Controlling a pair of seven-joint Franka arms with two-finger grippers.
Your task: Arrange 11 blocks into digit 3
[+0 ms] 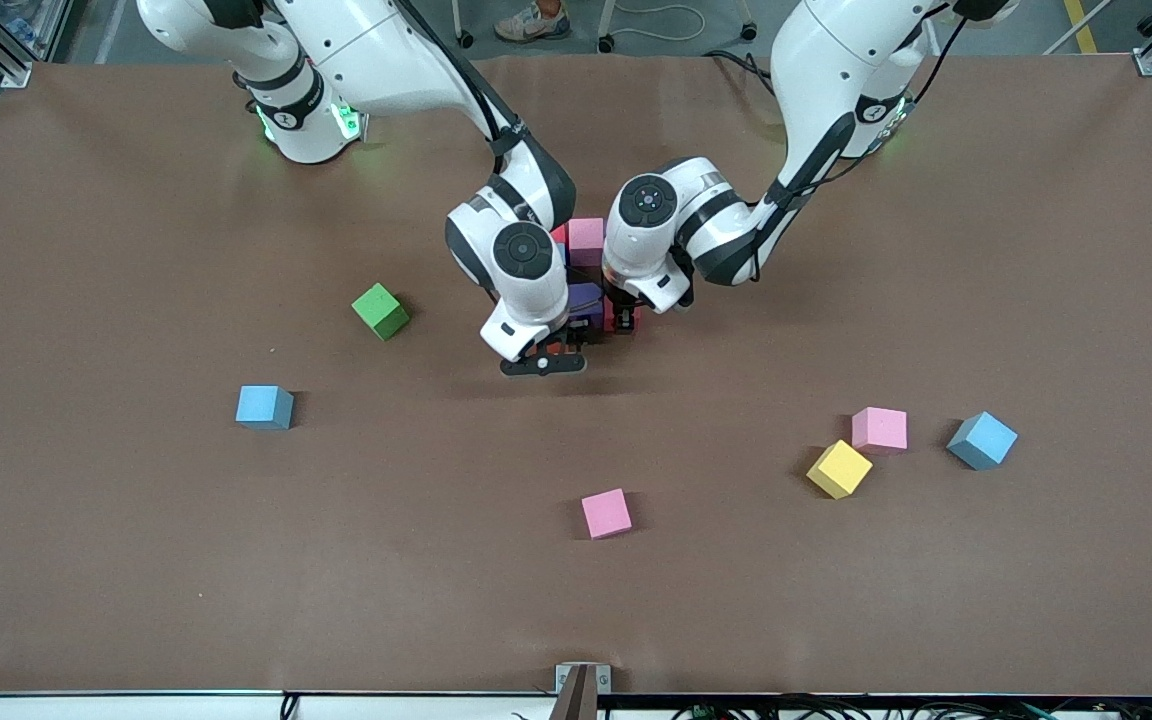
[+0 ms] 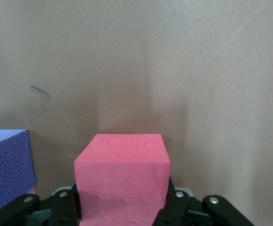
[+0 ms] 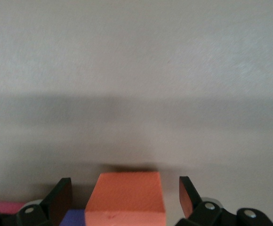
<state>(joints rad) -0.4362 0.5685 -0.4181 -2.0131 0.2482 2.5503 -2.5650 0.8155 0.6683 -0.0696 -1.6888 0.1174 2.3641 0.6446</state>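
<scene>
- The digit 3 [image 1: 586, 270] is being built in the middle of the desk [image 1: 136, 560], between the two arm bases. Both wrists hang over it, so only a pink cube at its end nearest the bases, some purple and a bit of red show from the front.
- The left pincer [image 2: 122, 207] is clenched on a red-pink block [image 2: 122, 174], fingers pressed to its two sides. It sits low beside a purple block [image 2: 7, 169], probably so the held cube can be seated flush against the figure.
- The right pincer [image 3: 126, 195] stands released. Its dark fingers [image 3: 61, 195] are spread clear of an orange block [image 3: 126, 195] that sits between them without contact. The block looks set down at the figure's end nearest the front camera, with purple and a pink-red cube just beside it.
- Both arms crowd the same spot, which likely explains why each pincer points straight down: this keeps the fingers from knocking neighbours.
- Six loose blocks lie well apart from the figure: a green block [image 1: 380, 311] and a blue block [image 1: 264, 407] toward the right arm's end, and a pink block [image 1: 606, 513] nearest the front camera.
- Toward the left arm's end sit a yellow block [image 1: 839, 468], another pink cube [image 1: 879, 430] just beside it, and a second blue cube [image 1: 982, 440].
- How many cubes the figure already has cannot be counted here.
</scene>
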